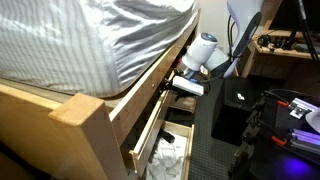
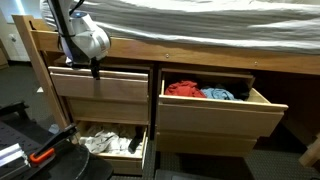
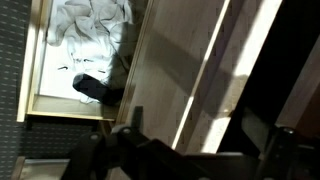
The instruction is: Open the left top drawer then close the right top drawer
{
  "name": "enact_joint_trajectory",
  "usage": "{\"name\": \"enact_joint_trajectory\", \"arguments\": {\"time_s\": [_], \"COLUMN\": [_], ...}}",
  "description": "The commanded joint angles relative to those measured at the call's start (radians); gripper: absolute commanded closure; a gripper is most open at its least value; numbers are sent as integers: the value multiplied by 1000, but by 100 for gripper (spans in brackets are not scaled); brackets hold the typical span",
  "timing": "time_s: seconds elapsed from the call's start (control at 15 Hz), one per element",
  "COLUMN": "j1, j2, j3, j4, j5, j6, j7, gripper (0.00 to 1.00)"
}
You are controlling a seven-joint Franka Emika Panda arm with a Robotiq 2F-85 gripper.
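The pincer hangs at the top edge of the left top drawer, right under the pale-wood bed rail. Its jaws are dark against the wood, and they are spread wide open. The left top drawer sits in the upper left bay of the bed frame. Its flat front looks at most a little way out, and nothing of its contents shows.

The right top drawer stands pulled well out in the upper right bay, with a red garment and a blue one heaped inside.

Below the pincer, the lower left drawer is also pulled out. It holds crumpled white clothing, and the wrist view shows a black item lying on its white bottom. A mattress in a grey striped sheet lies on the bed above.
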Motion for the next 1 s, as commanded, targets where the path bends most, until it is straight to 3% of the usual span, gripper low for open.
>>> {"name": "enact_joint_trajectory", "arguments": {"time_s": [0.0,0.2,0.27,0.47,0.53,0.6,0.67,0.73,0.8,0.87,0.93], "j1": [7,7,0,0,107,55,-176,-182,-180,1,2], "j2": [-9,0,0,0,-53,-46,38,67,88,1,4], "j3": [28,30,0,0,-110,-73,164,167,165,2,6], "j4": [-65,-56,0,0,43,25,-59,-37,-24,-5,-10], "j5": [190,200,0,0,7,-4,-58,-51,-43,26,59], "j6": [-133,-145,0,0,-34,-48,-9,3,-2,-20,-42], "j7": [-150,-132,0,0,24,3,-96,-96,-93,-10,-40], "gripper": [0,0,0,0,0,0,0,0,0,0,0]}}
